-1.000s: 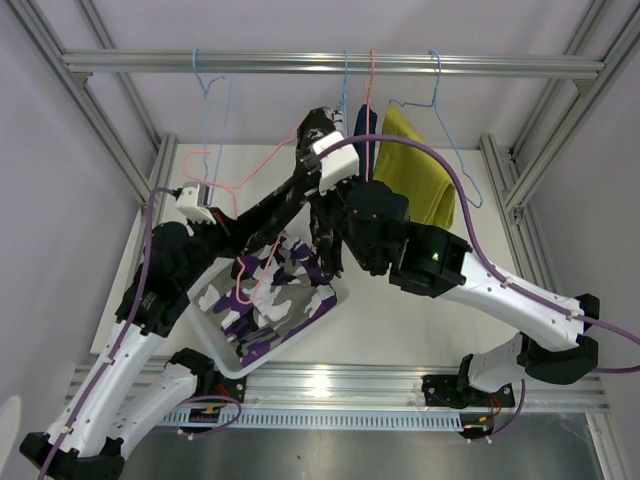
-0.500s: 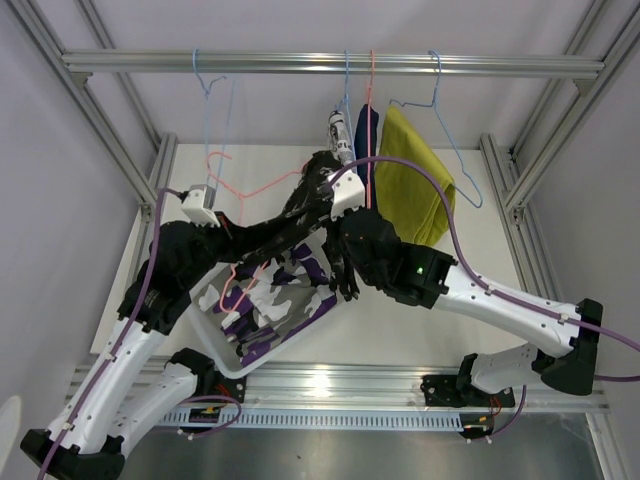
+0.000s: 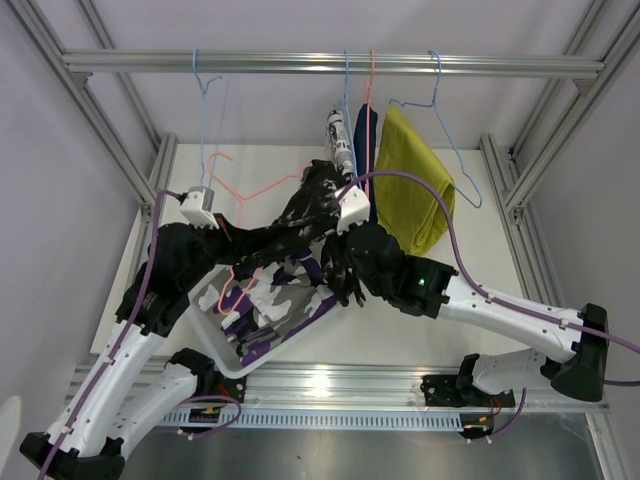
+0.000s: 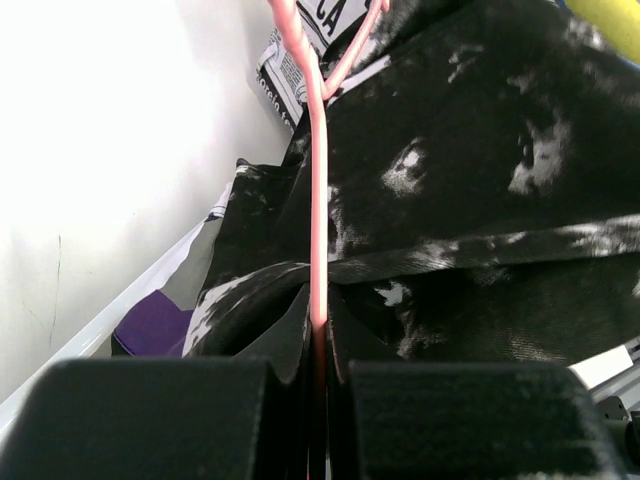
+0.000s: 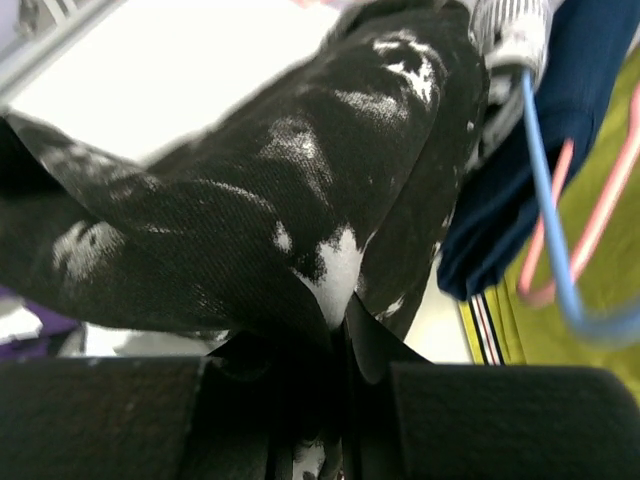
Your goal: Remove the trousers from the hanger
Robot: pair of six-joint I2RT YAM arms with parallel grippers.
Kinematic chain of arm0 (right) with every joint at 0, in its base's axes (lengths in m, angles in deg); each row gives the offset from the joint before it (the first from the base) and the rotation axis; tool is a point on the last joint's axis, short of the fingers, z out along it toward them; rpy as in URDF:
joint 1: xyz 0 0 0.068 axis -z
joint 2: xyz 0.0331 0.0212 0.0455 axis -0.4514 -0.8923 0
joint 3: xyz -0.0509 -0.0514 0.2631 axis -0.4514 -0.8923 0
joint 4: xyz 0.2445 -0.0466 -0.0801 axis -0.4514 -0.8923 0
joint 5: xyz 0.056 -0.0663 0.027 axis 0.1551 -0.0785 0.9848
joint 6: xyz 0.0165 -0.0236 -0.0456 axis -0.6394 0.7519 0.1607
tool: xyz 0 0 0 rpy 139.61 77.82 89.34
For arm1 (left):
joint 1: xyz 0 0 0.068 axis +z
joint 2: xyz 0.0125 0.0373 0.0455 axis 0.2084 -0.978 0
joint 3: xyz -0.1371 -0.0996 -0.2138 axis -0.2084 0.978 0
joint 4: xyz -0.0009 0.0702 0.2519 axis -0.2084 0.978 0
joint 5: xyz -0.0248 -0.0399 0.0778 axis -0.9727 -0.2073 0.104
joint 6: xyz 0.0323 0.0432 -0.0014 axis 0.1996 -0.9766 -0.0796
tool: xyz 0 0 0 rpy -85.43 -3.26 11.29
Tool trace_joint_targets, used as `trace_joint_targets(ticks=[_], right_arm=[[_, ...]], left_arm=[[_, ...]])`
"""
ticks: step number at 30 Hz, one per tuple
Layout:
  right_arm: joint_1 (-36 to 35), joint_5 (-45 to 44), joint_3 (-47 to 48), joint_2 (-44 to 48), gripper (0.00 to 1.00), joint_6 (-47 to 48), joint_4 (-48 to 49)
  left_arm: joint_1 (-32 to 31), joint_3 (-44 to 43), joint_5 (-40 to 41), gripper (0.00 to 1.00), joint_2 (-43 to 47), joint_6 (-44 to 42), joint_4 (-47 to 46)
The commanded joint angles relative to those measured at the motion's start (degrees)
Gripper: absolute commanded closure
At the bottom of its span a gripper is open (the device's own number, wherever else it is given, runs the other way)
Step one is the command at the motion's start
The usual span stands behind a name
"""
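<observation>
My left gripper (image 3: pixel 232 240) is shut on the wire of a pink hanger (image 4: pixel 318 200), which runs straight up between its jaws (image 4: pixel 318 340). The black-and-white splotched trousers (image 3: pixel 285 225) drape over that hanger, above the bin. My right gripper (image 3: pixel 325 190) is shut on a fold of them (image 5: pixel 300 200), pinched at its fingertips (image 5: pixel 340 335). The camouflage trousers (image 3: pixel 270 305) lie in a white bin (image 3: pixel 228 362). The white trousers with black print (image 3: pixel 339 135), the navy pair (image 3: pixel 365 135) and the mustard pair (image 3: pixel 415 180) hang from the rail.
An aluminium rail (image 3: pixel 300 63) crosses the top, with an empty blue hanger (image 3: pixel 205 90) at its left. Frame posts stand at both sides. In the right wrist view a blue hanger (image 5: pixel 560 270) and a pink hanger (image 5: pixel 545 240) hang close by the navy trousers (image 5: pixel 560 120).
My right gripper has pulled the splotched trousers down and towards me, away from the rail. The white printed pair now shows behind. The left arm and pink hanger shifted slightly.
</observation>
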Motion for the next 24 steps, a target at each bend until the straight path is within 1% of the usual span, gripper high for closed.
trace_joint_targets(ticks=[1,4,10,16,20,24], right_arm=[[0.1,1.9,-5.1,5.2,1.0,-2.1,0.9],[0.1,2.1,-9.4,7.5,1.0,-3.1,0.0],[0.1,1.3,-13.5,11.1,1.0,-4.4,-1.3],[0.4,-1.1,-12.5,12.8,1.0,-3.4,-2.4],[2.3,-1.9,-12.7,15.3,1.0,-3.3,-3.7],[4.8,-2.7,-13.5,19.9,1.0,-3.7,-5.8]], left_arm=[[0.6,-0.5,0.6,1.0,1.4,-1.0,-3.5],[0.6,-0.6,0.7,0.99,1.6,-0.9,-3.5],[0.6,-0.5,0.3,1.0,1.5,-0.8,-3.6],[0.6,-0.5,0.3,1.0,1.6,-0.8,-3.5],[0.6,-0.5,0.5,1.0,1.7,-0.7,-3.4],[0.6,-0.6,0.1,0.99,1.6,-0.7,-3.5]])
